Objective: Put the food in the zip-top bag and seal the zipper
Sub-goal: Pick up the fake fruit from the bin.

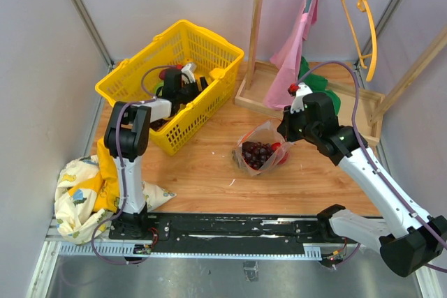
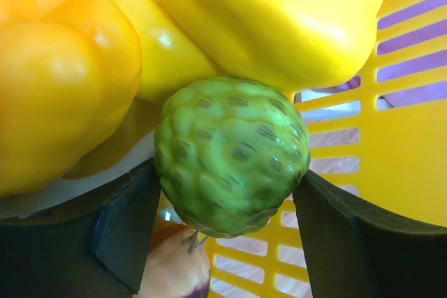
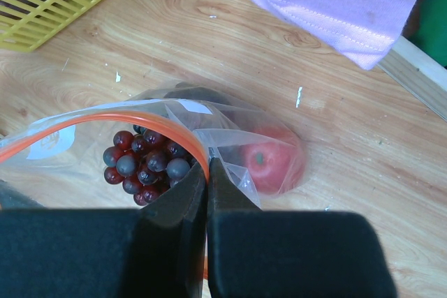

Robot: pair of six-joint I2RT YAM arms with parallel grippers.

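Observation:
My left gripper (image 1: 183,83) is down inside the yellow mesh basket (image 1: 209,50). In the left wrist view its fingers (image 2: 119,232) are shut on a bumpy green fruit (image 2: 230,151), touching it on both sides. Yellow-orange peppers (image 2: 63,75) press around it and a reddish-purple piece (image 2: 178,270) lies below. The clear zip-top bag (image 1: 260,151) lies open on the table, holding dark purple grapes (image 3: 143,162) and a red apple (image 3: 269,162). My right gripper (image 3: 207,172) is shut on the bag's red zipper strip (image 3: 140,122) at the mouth's right edge and also shows in the top view (image 1: 285,132).
A wooden rack (image 1: 260,40) with a pink cloth (image 1: 297,40) and an orange hanger (image 1: 367,19) stands at the back right. A yellow-patterned cloth bundle (image 1: 80,190) lies at the front left by the left arm's base. Grey walls enclose the table.

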